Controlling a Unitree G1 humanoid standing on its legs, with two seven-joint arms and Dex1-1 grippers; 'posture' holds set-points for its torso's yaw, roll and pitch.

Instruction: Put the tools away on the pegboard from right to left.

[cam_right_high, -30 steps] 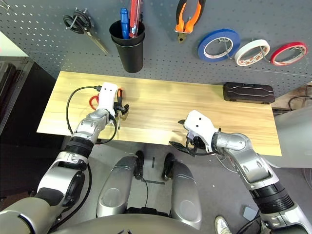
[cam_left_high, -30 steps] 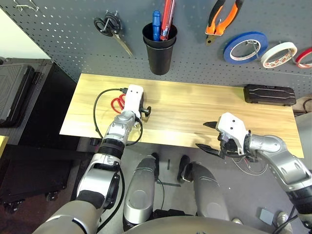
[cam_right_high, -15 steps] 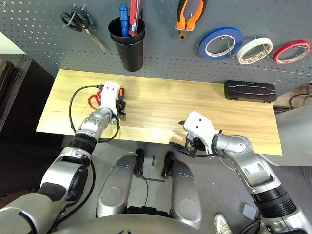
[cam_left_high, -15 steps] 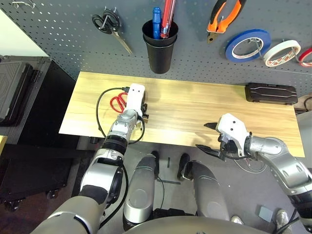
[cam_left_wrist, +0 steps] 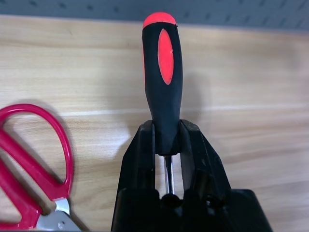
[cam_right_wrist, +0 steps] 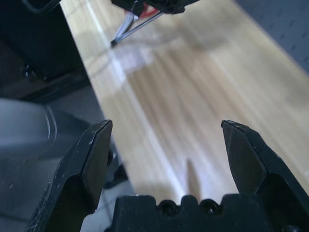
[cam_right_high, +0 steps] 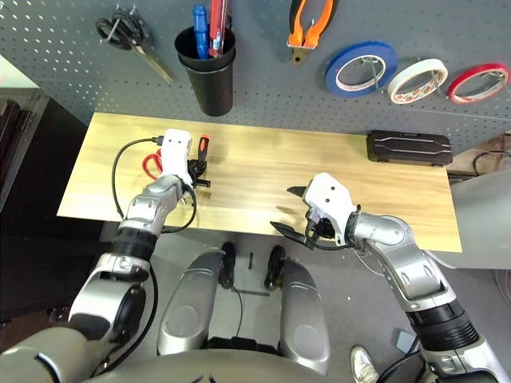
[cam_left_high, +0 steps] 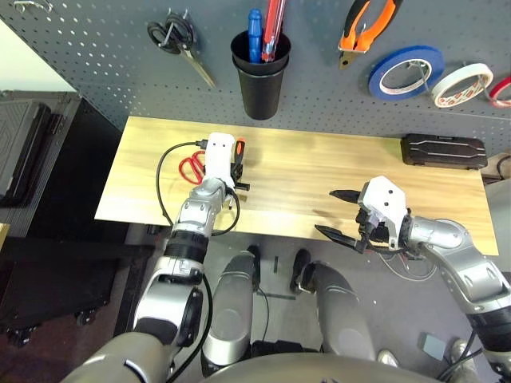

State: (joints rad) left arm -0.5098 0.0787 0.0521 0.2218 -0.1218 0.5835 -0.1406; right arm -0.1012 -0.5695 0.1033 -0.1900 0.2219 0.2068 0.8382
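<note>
Holding the screwdriver with the black-and-orange handle (cam_left_wrist: 162, 82) upright over the pale wooden table (cam_left_high: 319, 175), our left gripper (cam_left_wrist: 167, 123) has its black fingers closed around the lower handle, the metal shaft running down between them. Our right gripper (cam_right_wrist: 167, 123) stands wide and empty above the table.

By our reckoning we are about halfway. The white tape roll (cam_right_high: 413, 97) and the orange-and-black-handled pliers (cam_right_high: 318, 30) already hang on the dark grey perforated pegboard (cam_left_high: 335, 104). The screwdriver is in hand but not put away, and the red-handled scissors (cam_left_wrist: 29, 166) lie on the table just beside our left gripper. The screwdriver likely goes into the black cup (cam_left_high: 260, 92), which holds a blue pen-like item (cam_left_high: 255, 36) and a red one; the scissors likely suit the bare wire hook (cam_left_high: 33, 5) at the board's far left. Black-handled scissors (cam_right_high: 152, 62) hang between that hook and the cup.

As for writing, red print marks the inner ring of the white roll, and the blue tape roll (cam_right_high: 333, 70) has some too, but we cannot make out a word. We read no brand on the black case (cam_left_high: 443, 152) or the screwdriver.
</note>
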